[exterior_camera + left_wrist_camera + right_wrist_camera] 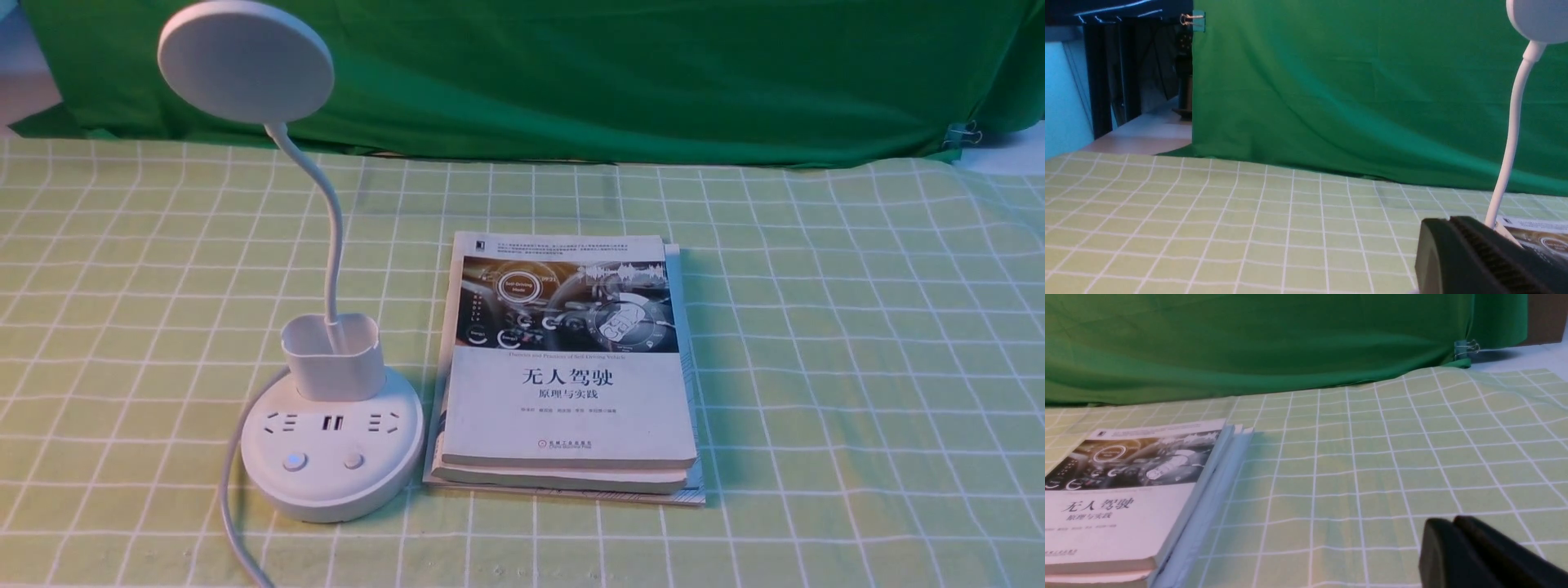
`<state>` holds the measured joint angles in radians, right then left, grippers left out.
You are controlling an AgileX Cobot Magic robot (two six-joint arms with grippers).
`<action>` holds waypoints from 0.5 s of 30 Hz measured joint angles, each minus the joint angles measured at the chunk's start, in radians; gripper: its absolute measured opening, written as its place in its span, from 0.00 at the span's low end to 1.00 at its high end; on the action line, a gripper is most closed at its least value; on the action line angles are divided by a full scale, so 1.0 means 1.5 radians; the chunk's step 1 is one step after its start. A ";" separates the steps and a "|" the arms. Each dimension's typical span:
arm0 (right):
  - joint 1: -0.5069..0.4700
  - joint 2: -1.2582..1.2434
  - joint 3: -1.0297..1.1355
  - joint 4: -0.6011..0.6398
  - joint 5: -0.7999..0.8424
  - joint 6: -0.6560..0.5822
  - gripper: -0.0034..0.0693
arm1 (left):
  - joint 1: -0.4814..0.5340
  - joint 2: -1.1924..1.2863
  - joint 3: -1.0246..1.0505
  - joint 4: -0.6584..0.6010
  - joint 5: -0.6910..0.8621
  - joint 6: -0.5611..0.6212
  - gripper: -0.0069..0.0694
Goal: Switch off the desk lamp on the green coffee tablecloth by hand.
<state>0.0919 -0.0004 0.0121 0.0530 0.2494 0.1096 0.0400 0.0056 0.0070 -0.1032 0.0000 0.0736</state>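
The white desk lamp (331,441) stands at the front left of the yellow-green grid tablecloth (857,367). Its disc head (246,60) is up at the left on a thin bent neck, above a small cup and a round base with sockets and two buttons (295,461). Neither arm shows in the front view. In the left wrist view my left gripper (1447,222) is shut and empty, with the lamp neck (1511,134) just beyond it. In the right wrist view my right gripper (1447,522) is shut and empty above bare cloth.
A stack of books (567,367) lies right beside the lamp base; it also shows in the right wrist view (1126,490). A plain dark green backdrop (571,73) hangs along the back. The lamp's white cord (233,506) runs off the front edge.
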 joint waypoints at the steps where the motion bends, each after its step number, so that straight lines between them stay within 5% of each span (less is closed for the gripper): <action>1: 0.000 0.000 0.000 0.000 -0.001 -0.001 0.09 | 0.000 -0.002 0.000 -0.002 0.007 -0.003 0.09; 15: 0.000 -0.001 0.000 0.000 -0.002 -0.001 0.09 | 0.000 -0.005 0.001 -0.012 0.163 -0.015 0.09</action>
<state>0.0919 -0.0012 0.0121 0.0530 0.2469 0.1075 0.0400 -0.0020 0.0081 -0.1218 0.2439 0.0507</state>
